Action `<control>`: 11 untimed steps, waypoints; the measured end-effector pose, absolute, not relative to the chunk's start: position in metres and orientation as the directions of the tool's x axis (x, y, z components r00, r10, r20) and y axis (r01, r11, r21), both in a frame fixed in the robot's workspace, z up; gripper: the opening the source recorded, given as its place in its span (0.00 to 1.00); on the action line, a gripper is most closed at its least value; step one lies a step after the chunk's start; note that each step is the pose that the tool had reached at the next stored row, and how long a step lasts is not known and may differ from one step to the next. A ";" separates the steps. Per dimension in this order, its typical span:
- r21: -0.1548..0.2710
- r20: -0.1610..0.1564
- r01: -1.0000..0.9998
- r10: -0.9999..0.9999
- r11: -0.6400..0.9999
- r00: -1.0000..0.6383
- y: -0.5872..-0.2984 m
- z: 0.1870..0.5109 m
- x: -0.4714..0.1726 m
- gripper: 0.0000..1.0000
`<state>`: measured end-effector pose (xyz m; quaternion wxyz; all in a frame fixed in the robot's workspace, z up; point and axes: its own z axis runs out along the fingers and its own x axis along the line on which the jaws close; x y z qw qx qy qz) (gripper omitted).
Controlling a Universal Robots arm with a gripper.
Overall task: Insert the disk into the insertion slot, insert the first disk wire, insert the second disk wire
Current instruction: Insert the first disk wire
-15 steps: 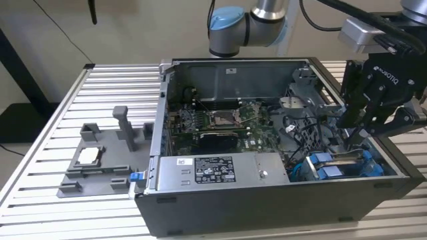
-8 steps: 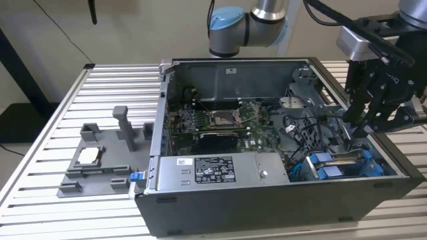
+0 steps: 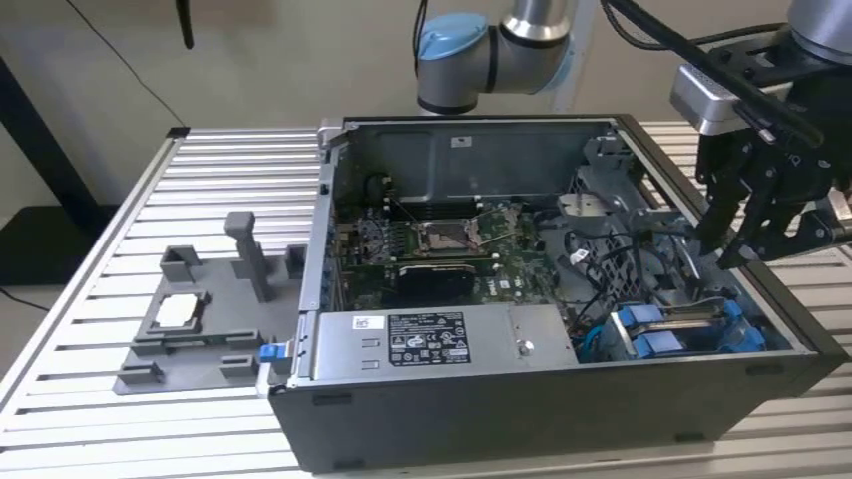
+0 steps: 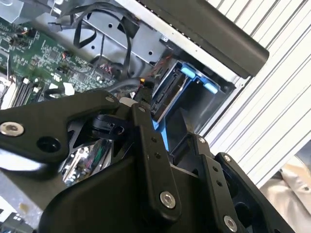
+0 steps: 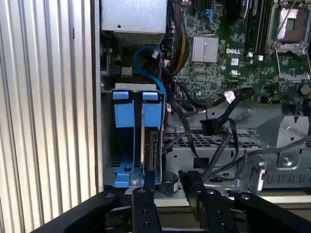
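1. Disk (image 5: 154,145) stands on edge in the slot (image 5: 111,160), between blue clips, in a corner of the computer case (image 3: 533,419).
2. My gripper (image 5: 169,175) hangs over it, fingers spread, grasping nothing.
3. Loose black cables (image 5: 214,126) lie beside the slot.

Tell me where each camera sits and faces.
Exterior view: off the arm, looking down into the computer case; gripper at the exterior view's right.
First wrist view: on the wrist, facing the disk in the insertion slot; gripper in front.
Second wrist view: on the wrist, facing that slot past the gripper.
All share gripper and slot.
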<state>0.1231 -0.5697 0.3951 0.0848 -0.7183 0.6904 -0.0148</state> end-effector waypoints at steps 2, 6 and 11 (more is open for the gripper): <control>-0.145 -0.095 -0.988 -0.993 -0.054 0.069 -0.568 0.395 0.123 0.40; -0.154 -0.094 -0.983 -0.989 -0.098 0.113 -0.566 0.393 0.123 0.40; -0.159 -0.093 -0.980 -0.987 -0.117 0.133 -0.565 0.392 0.123 0.40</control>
